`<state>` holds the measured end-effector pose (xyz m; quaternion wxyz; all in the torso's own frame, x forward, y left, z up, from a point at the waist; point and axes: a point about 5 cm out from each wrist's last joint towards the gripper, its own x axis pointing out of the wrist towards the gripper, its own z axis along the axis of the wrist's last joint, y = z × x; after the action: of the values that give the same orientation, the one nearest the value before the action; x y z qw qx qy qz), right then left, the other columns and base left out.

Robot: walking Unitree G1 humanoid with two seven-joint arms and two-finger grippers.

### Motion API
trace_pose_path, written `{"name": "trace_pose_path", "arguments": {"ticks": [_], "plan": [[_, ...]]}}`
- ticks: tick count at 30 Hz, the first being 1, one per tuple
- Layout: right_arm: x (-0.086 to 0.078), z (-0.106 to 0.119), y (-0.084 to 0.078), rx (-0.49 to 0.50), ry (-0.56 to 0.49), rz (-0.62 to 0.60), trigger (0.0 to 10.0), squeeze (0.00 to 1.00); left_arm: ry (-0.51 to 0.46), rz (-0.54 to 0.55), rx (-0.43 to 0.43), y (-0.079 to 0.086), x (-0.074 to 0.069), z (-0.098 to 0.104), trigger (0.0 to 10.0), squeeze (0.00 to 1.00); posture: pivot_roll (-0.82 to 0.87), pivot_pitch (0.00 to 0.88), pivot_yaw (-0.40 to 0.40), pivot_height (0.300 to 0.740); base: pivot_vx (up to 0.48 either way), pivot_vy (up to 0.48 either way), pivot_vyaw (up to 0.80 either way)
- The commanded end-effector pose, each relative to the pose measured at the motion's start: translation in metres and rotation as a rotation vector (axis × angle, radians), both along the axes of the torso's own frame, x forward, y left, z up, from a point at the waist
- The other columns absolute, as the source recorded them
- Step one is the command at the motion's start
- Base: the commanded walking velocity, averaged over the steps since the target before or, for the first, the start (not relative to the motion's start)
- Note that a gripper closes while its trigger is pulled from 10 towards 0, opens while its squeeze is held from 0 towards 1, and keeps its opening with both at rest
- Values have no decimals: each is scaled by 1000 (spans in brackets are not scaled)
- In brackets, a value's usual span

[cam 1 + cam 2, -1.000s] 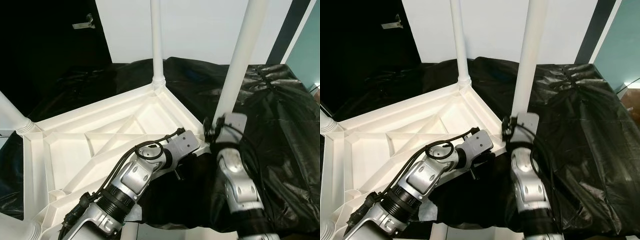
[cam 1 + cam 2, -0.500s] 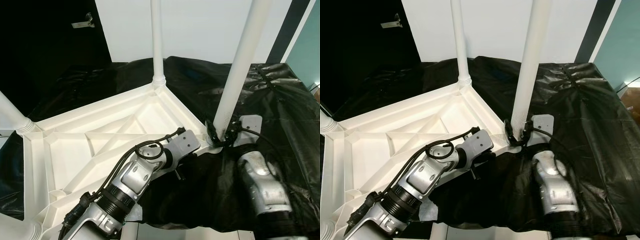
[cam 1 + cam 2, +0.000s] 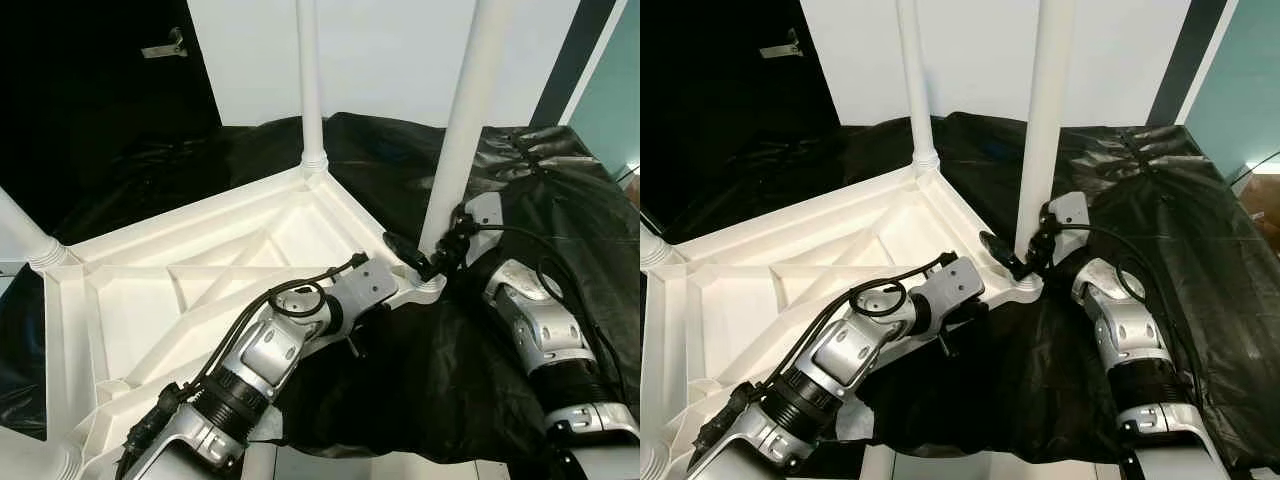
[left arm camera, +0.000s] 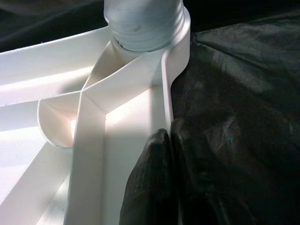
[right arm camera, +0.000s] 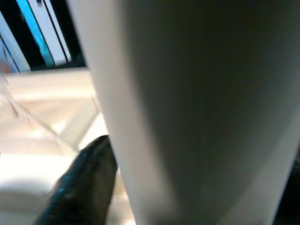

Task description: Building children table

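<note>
White plastic table leg [image 3: 457, 150] looks light, stiff, slick; right gripper [image 3: 425, 258] fingers clasp its base, left gripper [image 4: 161, 187] fingers pinch the tabletop rim [image 4: 168, 89].

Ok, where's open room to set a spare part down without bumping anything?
Free: the black sheet right of the near leg, and the tabletop's ribbed underside between the far leg and left leg. Crowded: the near corner, where the right hand grips the leg and the left hand pinches the rim.
</note>
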<state>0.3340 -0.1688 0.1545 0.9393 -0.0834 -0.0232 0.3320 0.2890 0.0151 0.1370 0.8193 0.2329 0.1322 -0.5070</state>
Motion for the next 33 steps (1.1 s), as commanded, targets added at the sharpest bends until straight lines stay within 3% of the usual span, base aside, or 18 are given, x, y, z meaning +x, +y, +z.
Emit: {"name": "trace_pose_path", "arguments": {"ticks": [1,9,14,15,16,19,22,24,26,28,33], "plan": [[1,-6,5,-27,26,34,0,0,-47,11,-4,0,2,8,10000,0,-64,0,30,740,0,0,0],[1,-12,-5,-9,57,5,0,0,-44,10,-4,0,1,7,10000,0,-72,0,32,740,0,0,0],[3,-18,-12,-16,69,-128,0,0,-44,6,-7,-2,1,8,10000,0,-77,0,31,740,0,0,0],[3,-20,-13,-20,64,-176,10000,0,-43,6,-7,-2,1,7,10000,0,-78,0,31,740,0,0,0],[3,-20,-13,-20,64,-176,10000,0,-43,6,-7,-2,1,7,10000,0,-78,0,31,740,0,0,0],[-2,-25,-9,25,67,-349,10000,0,-40,4,-8,-1,0,7,10000,0,-79,0,34,740,0,0,0],[-3,-26,-8,35,67,-404,10000,0,-39,4,-7,-1,0,7,10000,0,-79,0,34,740,0,0,0],[-8,-28,-3,47,49,-532,10000,0,-36,1,-6,-1,-1,7,10000,0,-79,0,38,740,0,0,0],[-8,-28,-3,47,49,-532,10000,0,-36,1,-6,-1,-1,7,10000,0,-79,0,38,740,0,0,0],[-15,-30,2,70,31,-679,10000,0,-33,-5,-3,-1,-2,6,10000,0,-75,0,36,740,0,0,0],[-25,-40,13,117,68,-854,10000,0,-30,-5,-3,-1,-3,5,10000,0,-69,0,30,740,0,0,0]]}}
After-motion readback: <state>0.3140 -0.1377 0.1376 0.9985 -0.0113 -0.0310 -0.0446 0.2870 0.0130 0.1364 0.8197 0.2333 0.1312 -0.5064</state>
